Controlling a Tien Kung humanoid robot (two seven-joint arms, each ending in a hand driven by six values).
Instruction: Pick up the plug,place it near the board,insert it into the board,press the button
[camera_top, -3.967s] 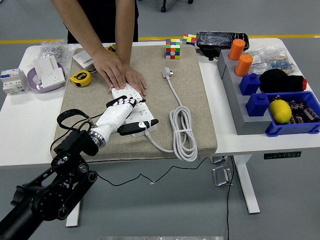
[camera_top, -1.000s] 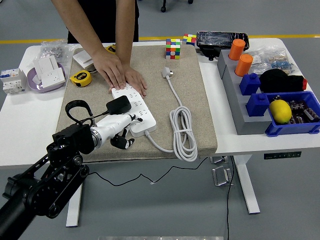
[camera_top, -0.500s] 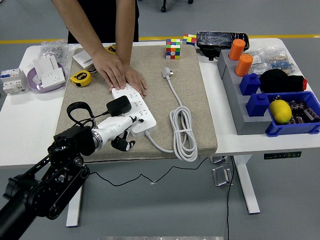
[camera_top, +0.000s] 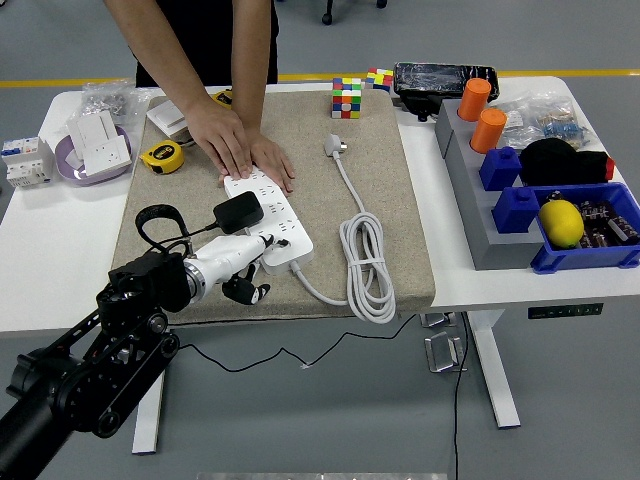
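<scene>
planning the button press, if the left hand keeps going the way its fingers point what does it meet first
Most likely the power strip: the left hand points up and right across its near end. Beyond lies the coiled white cable. Height above the strip is unclear.

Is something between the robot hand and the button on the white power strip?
Nothing visible blocks it. The left hand sits at the near end of the power strip; the black plug is beside it, and the person's hands hold the far end.

plug (camera_top: 238, 212) black | board (camera_top: 268, 215) white | mat (camera_top: 370, 130) beige | cube (camera_top: 346, 98) multicoloured | lemon (camera_top: 560, 221) yellow
</scene>
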